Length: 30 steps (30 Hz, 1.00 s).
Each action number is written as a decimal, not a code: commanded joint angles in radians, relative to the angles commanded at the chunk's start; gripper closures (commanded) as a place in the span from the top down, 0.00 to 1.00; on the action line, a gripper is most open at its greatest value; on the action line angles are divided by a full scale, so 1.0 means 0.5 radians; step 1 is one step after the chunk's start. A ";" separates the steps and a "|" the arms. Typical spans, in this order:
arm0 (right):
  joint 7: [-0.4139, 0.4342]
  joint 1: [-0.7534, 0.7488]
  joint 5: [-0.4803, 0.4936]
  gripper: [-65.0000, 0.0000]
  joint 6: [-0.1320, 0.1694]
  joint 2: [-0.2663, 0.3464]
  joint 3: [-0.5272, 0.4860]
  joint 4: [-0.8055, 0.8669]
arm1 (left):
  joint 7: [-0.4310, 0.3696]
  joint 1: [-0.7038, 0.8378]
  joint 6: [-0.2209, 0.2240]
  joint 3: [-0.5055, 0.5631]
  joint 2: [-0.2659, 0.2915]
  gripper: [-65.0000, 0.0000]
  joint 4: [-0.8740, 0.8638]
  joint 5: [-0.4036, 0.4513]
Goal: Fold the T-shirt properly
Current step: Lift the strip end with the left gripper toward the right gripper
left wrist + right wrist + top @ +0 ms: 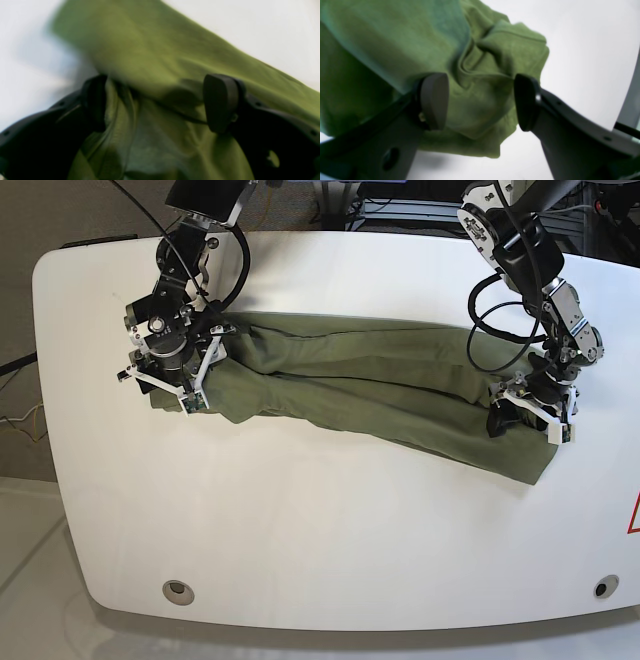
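The olive-green T-shirt (370, 395) lies on the white table (320, 530) as a long, wrinkled band running from left to right. My right gripper (170, 385) is at its left end. In the right wrist view that gripper (480, 100) is open, with a bunched sleeve or corner of the T-shirt (382, 45) between its spread fingers. My left gripper (525, 412) is at the right end. The left wrist view shows it (157, 100) open too, fingers wide apart over folded layers of the T-shirt (150, 50). That view is blurred.
Black cables (490, 310) hang along the arm at the right. Two round holes (178, 588) sit near the table's front edge. A red mark (633, 515) shows at the right edge. Behind the table stands dark equipment.
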 joint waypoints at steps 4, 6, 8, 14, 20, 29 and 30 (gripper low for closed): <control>0.000 0.000 0.000 0.61 0.000 0.000 0.000 0.000 | 0.000 0.012 0.000 0.037 0.018 0.69 0.012 -0.006; 0.000 0.000 0.000 0.61 0.000 0.000 0.000 0.000 | 0.000 0.015 0.000 0.031 0.021 0.39 0.006 -0.006; 0.000 0.000 0.000 0.61 0.000 0.000 0.000 0.000 | -0.003 0.015 0.000 0.028 0.021 0.16 -0.006 -0.006; 0.000 0.000 0.000 0.61 0.000 0.000 0.000 0.000 | -0.003 0.015 0.000 0.052 0.025 0.12 0.009 -0.006; 0.000 0.000 0.000 0.61 0.000 0.000 0.000 0.000 | 0.000 0.009 0.000 0.049 0.025 0.12 0.074 -0.009; 0.000 0.000 0.003 0.61 0.000 0.000 0.000 0.000 | 0.058 0.009 0.000 0.058 0.144 0.12 0.454 0.009; 0.000 0.000 0.003 0.61 0.000 0.000 0.000 0.000 | 0.089 0.006 0.000 0.061 0.153 0.12 0.503 0.009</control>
